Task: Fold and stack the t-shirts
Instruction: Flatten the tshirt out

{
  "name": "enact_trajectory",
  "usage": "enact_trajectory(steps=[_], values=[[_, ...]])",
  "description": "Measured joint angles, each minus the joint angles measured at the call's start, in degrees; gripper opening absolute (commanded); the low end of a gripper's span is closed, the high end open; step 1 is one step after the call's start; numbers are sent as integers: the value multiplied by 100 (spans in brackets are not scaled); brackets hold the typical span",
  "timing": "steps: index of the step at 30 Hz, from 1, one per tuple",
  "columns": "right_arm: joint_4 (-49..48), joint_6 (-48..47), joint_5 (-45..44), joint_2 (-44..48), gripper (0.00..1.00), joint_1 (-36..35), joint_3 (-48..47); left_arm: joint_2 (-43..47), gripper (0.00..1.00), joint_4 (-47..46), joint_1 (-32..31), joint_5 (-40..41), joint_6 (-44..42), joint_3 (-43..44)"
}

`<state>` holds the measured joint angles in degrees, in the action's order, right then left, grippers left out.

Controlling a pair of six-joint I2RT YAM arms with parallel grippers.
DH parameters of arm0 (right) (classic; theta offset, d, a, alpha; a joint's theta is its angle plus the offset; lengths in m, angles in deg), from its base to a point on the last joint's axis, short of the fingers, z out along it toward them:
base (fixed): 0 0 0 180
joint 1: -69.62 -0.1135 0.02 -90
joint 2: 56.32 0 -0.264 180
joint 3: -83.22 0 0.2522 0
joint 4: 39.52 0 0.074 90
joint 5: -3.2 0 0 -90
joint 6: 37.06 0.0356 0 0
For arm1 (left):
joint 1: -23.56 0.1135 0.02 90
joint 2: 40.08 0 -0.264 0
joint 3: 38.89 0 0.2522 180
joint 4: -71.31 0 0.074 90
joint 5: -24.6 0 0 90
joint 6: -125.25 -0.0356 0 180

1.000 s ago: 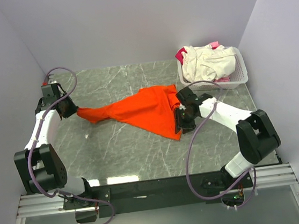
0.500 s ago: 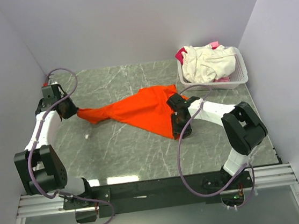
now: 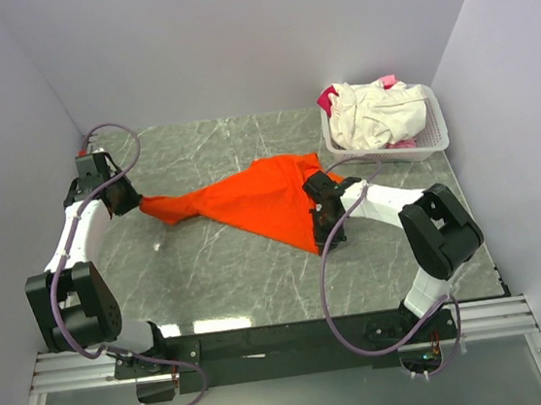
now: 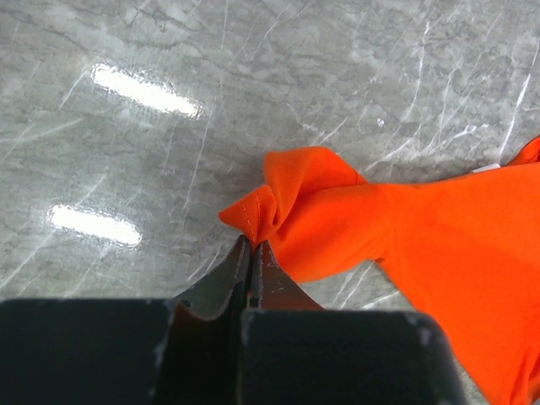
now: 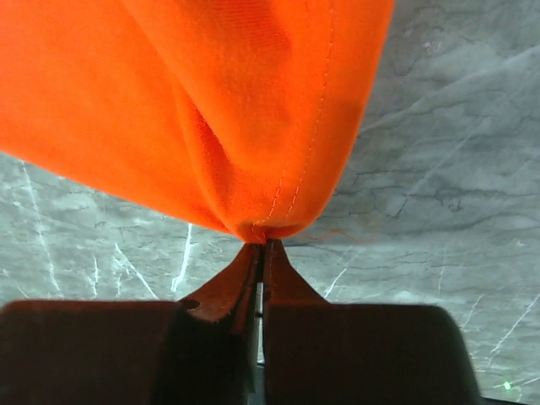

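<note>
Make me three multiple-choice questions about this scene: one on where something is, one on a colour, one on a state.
1. Where does the basket stand?
A. At the far right corner of the table
B. At the near left corner
C. Between the arm bases

2. What colour is the shirt outside the basket?
A. Blue
B. Orange
C. Green

3. What state is the left gripper in?
A. Wide open over bare marble
B. Shut on the shirt
C. Shut on the basket rim

Answers:
1 A: the top view shows the basket at the far right, by the walls.
2 B: all three views show bright orange cloth.
3 B: in the left wrist view its jaws are closed on an orange fold.
</note>
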<state>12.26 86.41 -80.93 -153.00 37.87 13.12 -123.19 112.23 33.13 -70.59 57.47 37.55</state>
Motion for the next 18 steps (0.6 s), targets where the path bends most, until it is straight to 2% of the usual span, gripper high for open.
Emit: enact_trajectory(steps=[5,10,18], values=[[348,-175,68,-28,0,2,-428,-50,0,52,0,-48,219,216],[844,-487,48,-68,0,116,-1939,-223,0,-33,0,-212,616,745],[1491,-734,-70,-118,0,769,-4129,-398,0,-98,0,-251,1060,1655]])
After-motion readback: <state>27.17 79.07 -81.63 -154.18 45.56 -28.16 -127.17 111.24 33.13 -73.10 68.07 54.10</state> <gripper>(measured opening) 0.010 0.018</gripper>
